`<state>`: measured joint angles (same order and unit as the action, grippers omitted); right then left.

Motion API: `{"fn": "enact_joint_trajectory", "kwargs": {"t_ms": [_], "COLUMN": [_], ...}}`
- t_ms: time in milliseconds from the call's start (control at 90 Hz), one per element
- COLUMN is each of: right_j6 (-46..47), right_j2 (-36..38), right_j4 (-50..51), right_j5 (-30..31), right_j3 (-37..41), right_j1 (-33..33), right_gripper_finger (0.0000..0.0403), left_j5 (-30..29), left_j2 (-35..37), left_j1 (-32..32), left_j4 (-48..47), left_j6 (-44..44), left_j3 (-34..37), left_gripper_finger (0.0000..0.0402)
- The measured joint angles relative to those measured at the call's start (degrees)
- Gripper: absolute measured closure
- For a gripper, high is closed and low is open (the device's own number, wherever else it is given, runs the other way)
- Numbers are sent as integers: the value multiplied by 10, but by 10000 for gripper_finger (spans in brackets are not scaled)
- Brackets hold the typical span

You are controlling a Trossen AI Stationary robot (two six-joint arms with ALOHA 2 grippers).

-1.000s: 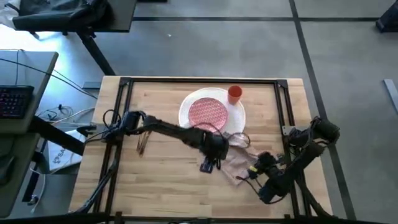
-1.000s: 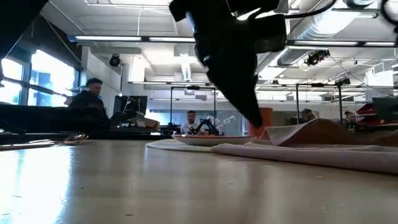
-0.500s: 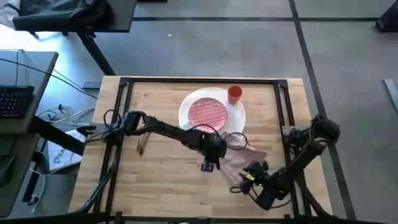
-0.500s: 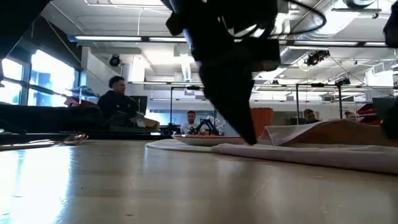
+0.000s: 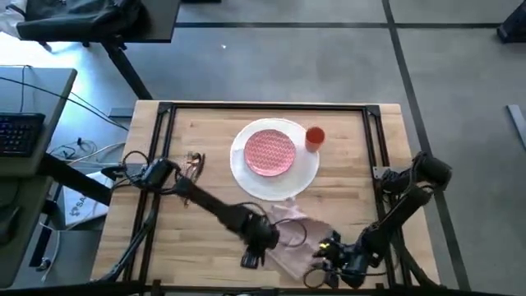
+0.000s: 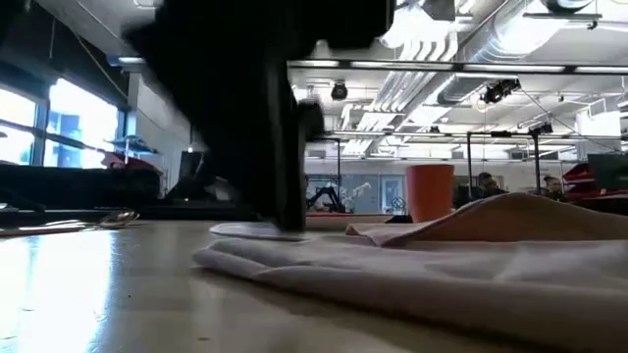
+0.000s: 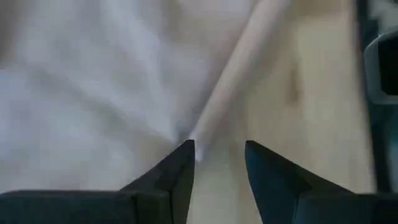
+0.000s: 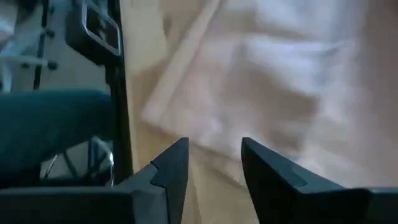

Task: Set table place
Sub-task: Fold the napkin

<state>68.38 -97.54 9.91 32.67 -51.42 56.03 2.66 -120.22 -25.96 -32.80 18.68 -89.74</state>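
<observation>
Two grippers work the pale pink napkin (image 5: pixel 289 234) at the table's (image 5: pixel 214 148) six o'clock edge: the left gripper (image 5: pixel 251 258) at its seven o'clock corner, the right gripper (image 5: pixel 322 268) at five o'clock. Both have fingers spread apart over the cloth's edge, grasping nothing. At twelve o'clock sits the white plate (image 5: pixel 274 174) carrying the red-patterned plate (image 5: pixel 270 151), orange cup (image 5: pixel 314 137) at its two o'clock.

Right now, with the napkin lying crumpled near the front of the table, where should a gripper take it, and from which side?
Probably by the thin folded edge of the napkin, which lies flat on the table. The left gripper is already there, fingers open, so come down from above and pinch the edge.
</observation>
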Motion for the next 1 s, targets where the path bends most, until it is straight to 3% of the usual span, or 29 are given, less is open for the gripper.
{"fn": "enact_joint_trajectory", "kwargs": {"t_ms": [89, 156, 333, 700, 878, 1000], "right_j6": [90, 177, 318, 187, 96, 49], "right_j2": [28, 42, 45, 27, 27, 28], "right_j4": [74, 153, 299, 326, 239, 156], "right_j5": [65, 81, 76, -8, -52, -69], "right_j3": [-4, -4, -2, 1, 47, 73], "right_j1": [20, 27, 16, -82, -125, -133], "right_gripper_finger": [274, 274, 274, 237, 233, 257], "left_j5": [-83, -129, -110, -103, -109, -110], "left_j2": [27, 35, 33, 28, 28, 28], "left_j1": [-9, -3, 46, 61, 49, 37], "left_j4": [7, 7, 57, 57, 59, 60], "left_j6": [15, 23, -34, -116, -133, -149], "left_j3": [-4, -1, -3, -2, -2, -2], "left_gripper_finger": [278, 278, 275, 271, 271, 271]}}
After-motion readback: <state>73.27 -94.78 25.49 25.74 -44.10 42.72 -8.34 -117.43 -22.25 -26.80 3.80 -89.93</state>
